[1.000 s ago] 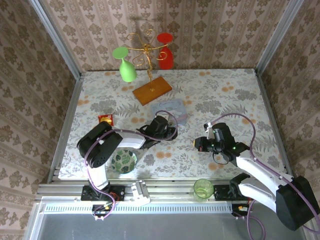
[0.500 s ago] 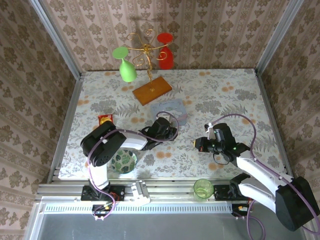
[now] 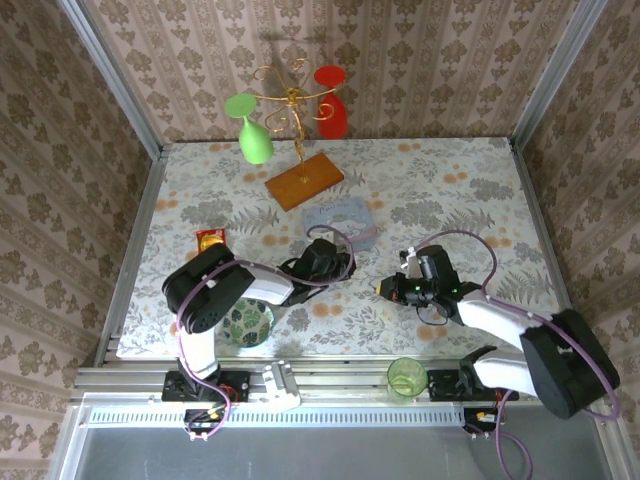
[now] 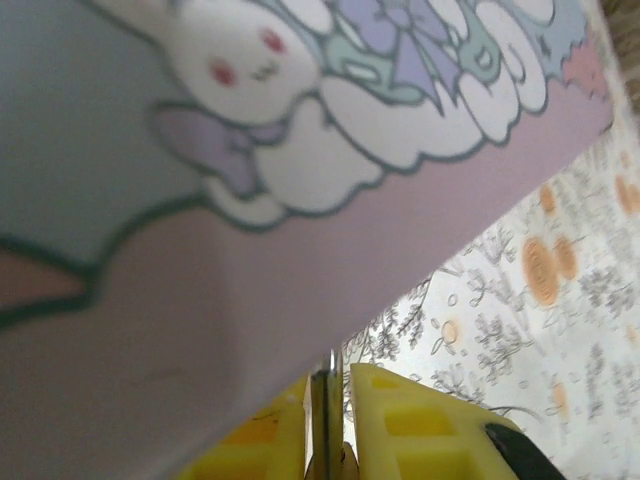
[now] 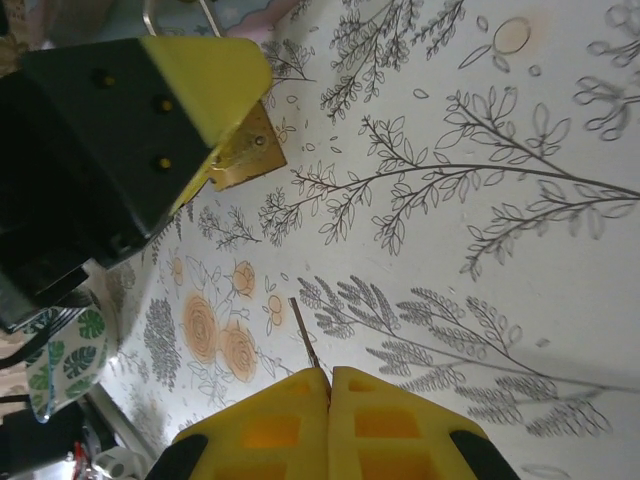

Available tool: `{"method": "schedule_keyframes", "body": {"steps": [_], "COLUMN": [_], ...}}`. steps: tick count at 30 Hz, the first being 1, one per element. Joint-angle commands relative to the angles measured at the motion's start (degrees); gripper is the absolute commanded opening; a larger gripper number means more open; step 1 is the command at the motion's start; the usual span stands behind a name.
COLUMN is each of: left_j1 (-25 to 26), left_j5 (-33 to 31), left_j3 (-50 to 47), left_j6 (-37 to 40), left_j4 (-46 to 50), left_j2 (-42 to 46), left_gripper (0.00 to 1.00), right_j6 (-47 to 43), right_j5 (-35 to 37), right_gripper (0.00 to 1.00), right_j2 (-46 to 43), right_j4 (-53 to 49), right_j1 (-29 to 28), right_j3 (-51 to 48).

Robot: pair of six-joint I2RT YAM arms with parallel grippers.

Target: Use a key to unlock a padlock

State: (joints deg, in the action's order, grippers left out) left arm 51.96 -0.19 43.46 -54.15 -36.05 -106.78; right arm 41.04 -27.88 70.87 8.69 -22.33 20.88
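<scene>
Left gripper [image 4: 328,392]: fingers pinched on the padlock [image 5: 245,152], steadying it mid-table [image 5: 520,200] just on the near side of the tin [image 3: 340,218]. Right gripper [image 5: 328,385]: fingers shut on the key [image 5: 304,336], tip poking out toward the padlock with a gap between, probably lining up for insertion.

The floral table [image 3: 450,180] carried a blue tin [image 3: 345,212]; a red packet [image 3: 211,238] lay left of it, a wooden stand [image 3: 304,180] behind it, a patterned bowl [image 3: 247,322] nearer, leftward.
</scene>
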Motion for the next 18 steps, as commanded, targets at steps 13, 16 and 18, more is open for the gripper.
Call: {"method": "schedule_keyframes", "body": {"steps": [13, 16, 18], "left_j1": [0.3, 0.3, 0.6], "left_j5": [-9.5, -10.4, -10.7], "left_j3": [-5.1, -4.7, -4.4], "left_j6": [-17.1, -19.3, -20.5], "left_j4": [-22.4, -25.3, -27.1], "left_j2": [1.0, 0.3, -0.6], "left_gripper": [0.00, 0.00, 0.00], "right_j6": [19.5, 22.1, 24.2], "right_j5": [-9.0, -9.5, -10.6], "right_gripper": [0.00, 0.00, 0.00], "right_j2": [16.3, 18.9, 20.8], "right_j4": [32.6, 37.7, 41.7], "right_j1": [0.3, 0.6, 1.2], "right_j3": [-1.9, -2.2, -2.4]}}
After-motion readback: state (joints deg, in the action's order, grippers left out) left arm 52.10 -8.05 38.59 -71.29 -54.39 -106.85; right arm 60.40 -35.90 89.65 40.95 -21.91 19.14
